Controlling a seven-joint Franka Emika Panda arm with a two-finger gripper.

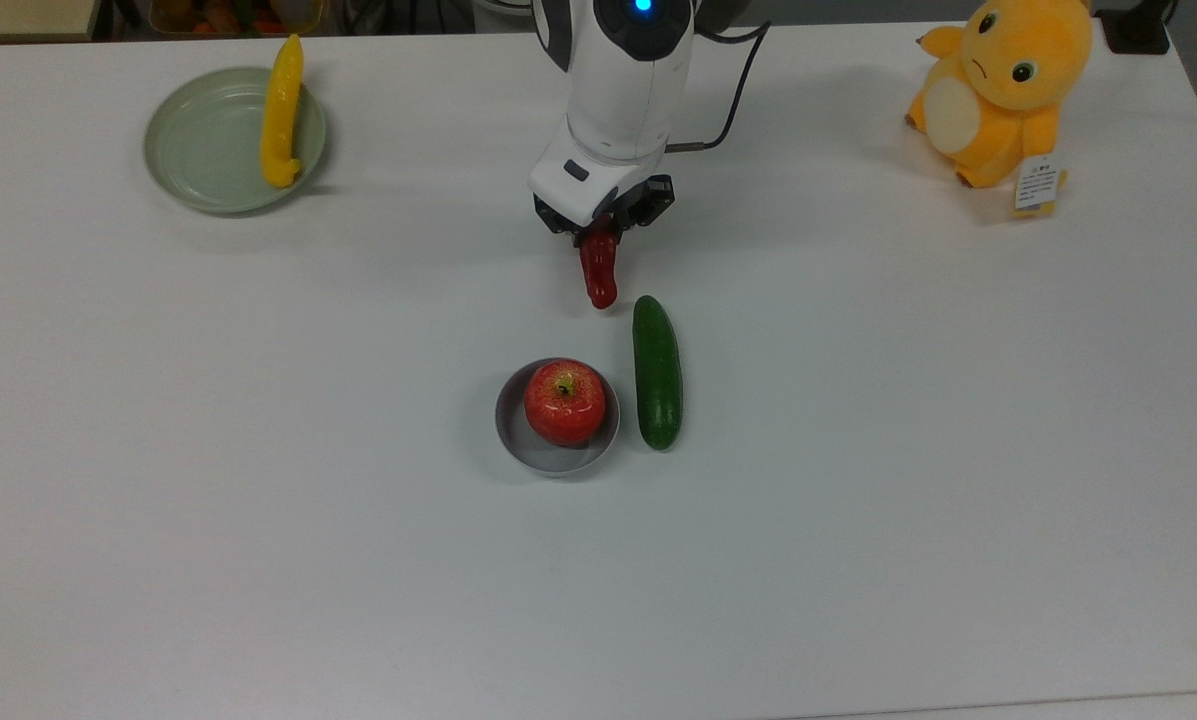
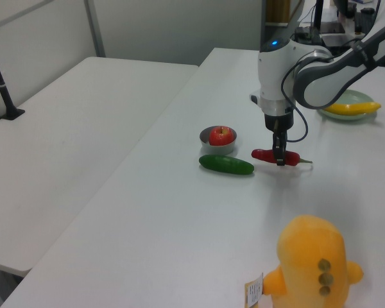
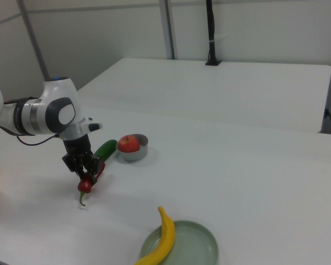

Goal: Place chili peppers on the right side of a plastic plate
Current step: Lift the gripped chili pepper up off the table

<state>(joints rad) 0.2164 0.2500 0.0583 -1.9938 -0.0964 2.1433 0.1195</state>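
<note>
Fingers (image 2: 280, 156) hide chili (image 1: 598, 272) middle

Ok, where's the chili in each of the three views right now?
Top view: chili upper centre, in the end effector.
Left view: chili right of centre.
Right view: chili lower left.
Shared landmark: the cucumber beside it.
</note>
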